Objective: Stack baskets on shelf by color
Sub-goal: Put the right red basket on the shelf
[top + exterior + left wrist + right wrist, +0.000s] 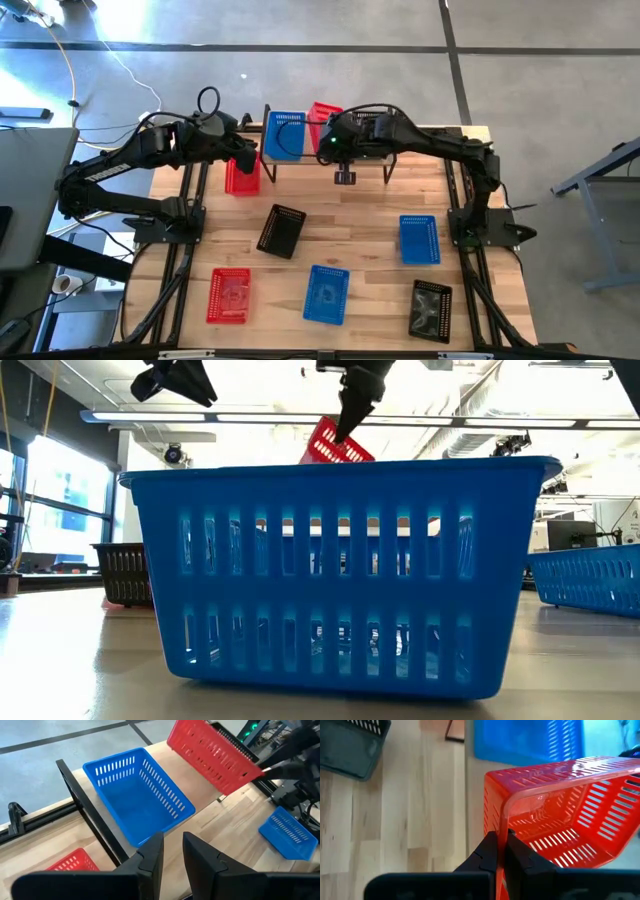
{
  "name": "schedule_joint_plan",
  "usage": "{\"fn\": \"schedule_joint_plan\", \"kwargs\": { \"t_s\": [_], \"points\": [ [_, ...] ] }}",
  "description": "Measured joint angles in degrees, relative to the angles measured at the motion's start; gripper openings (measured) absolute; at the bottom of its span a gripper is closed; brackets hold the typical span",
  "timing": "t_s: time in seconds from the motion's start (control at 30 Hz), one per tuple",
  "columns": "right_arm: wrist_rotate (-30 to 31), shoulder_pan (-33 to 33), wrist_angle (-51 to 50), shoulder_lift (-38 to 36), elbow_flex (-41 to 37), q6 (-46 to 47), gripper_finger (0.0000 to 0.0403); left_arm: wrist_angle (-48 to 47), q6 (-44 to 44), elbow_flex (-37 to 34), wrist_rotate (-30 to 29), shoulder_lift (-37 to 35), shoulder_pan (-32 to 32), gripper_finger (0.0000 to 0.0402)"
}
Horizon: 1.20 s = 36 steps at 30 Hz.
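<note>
We count three red perforated plastic baskets (pixel 242 176) (pixel 229 296) (pixel 322 115), three blue ones (pixel 284 135) (pixel 326 294) (pixel 419 239) and three black ones (pixel 281 230) (pixel 431 310) from above, plus one light-wood shelf on black legs (pixel 372 158) at upper centre.

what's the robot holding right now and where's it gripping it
The right gripper is shut on a red basket, pinching the rim at one end, so it hangs tilted above the shelf. The left gripper holds nothing.

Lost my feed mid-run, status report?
Right gripper shut on red basket, tilted above shelf. Left gripper empty, slightly open, near blue basket on shelf. Nothing blocking.
</note>
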Motion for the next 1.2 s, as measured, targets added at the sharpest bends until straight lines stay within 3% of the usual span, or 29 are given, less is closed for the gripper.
{"fn": "schedule_joint_plan", "kwargs": {
  "t_s": [0.57,1.2],
  "points": [
    [0.1,-2.4,0.0,4.0,0.0,1.7,0.0,0.0,0.2,0.0,0.0,0.0,0.0,0.0065],
    [-4.8,-3.9,0.6,5.8,0.0,2.4,0.0,0.0,0.2,0.0,0.2,0.0,0.0,0.0065]
  ]
}}
